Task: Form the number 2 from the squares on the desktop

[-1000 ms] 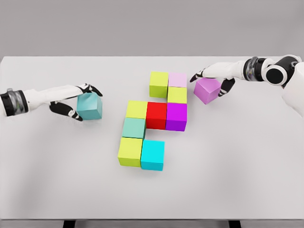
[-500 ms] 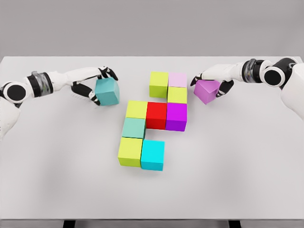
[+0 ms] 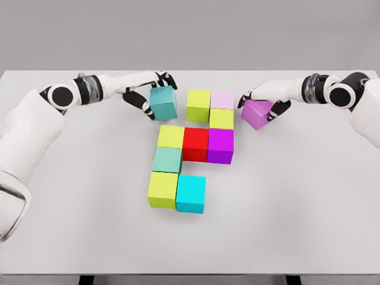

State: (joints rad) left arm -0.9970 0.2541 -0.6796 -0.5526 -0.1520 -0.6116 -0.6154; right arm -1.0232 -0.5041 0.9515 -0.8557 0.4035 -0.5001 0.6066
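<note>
In the head view the left hand (image 3: 144,95) is clamped on a teal cube (image 3: 164,102), held just left of the top yellow-green cube (image 3: 199,105) of the block cluster, while the right hand (image 3: 265,101) grips a purple cube (image 3: 257,113) just right of the pink cube (image 3: 222,100). The white table (image 3: 71,196) lies bare along its front and left edges, with wide room around the cluster
</note>
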